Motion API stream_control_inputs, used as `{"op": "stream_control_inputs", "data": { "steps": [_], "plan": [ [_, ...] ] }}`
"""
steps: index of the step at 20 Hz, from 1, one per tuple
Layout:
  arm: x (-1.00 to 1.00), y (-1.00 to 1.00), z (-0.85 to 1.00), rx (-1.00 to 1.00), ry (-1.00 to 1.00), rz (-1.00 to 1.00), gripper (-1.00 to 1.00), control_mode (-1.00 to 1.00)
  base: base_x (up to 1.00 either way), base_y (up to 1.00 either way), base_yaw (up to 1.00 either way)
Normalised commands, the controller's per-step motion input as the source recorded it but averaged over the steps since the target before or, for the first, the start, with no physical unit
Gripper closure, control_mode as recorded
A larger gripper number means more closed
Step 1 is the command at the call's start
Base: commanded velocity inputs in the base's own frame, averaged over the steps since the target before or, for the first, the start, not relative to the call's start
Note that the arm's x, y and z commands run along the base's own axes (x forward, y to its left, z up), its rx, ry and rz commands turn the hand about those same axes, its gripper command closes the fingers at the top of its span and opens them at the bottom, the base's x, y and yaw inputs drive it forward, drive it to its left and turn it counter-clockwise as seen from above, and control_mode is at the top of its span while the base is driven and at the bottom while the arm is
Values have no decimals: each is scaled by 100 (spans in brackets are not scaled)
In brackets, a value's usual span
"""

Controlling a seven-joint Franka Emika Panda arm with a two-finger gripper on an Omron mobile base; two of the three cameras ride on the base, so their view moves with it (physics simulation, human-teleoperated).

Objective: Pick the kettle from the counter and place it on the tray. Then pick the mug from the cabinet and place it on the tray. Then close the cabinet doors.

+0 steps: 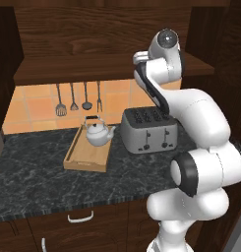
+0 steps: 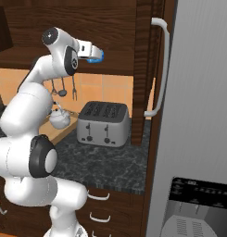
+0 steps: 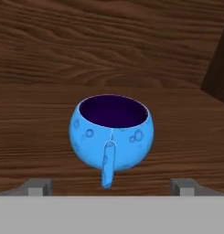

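Left base view: kettle [image 1: 99,132] is sitting on the tray [image 1: 87,160], first step judged done
Right base view: gripper [image 2: 95,56] is reaching at the cabinet [image 2: 110,28] shelf beside the mug [image 2: 94,55]
Hand view: jaws are standing wide, empty; mug [image 3: 112,135] is resting upright on the shelf between them, not yet grasped
Outstanding: mug transfer, cabinet doors [image 2: 149,69] closing

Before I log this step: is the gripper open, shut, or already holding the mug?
Gripper: open, holding nothing; its fingertips stand wide on either side of the blue mug, which sits upright on the cabinet shelf, handle toward the hand.
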Motion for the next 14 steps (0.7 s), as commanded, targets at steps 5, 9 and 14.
{"op": "stream_control_inputs", "data": {
  "steps": [5, 9, 14],
  "plan": [
    [23, -2, -1, 1, 0, -3, -100, -100, 0, 0, 0],
    [18, 0, -3, 1, 0, -4, -100, -100, 0, 0, 0],
    [4, -3, -7, 0, 0, -4, -100, -100, 0, 0, 0]
  ]
}}
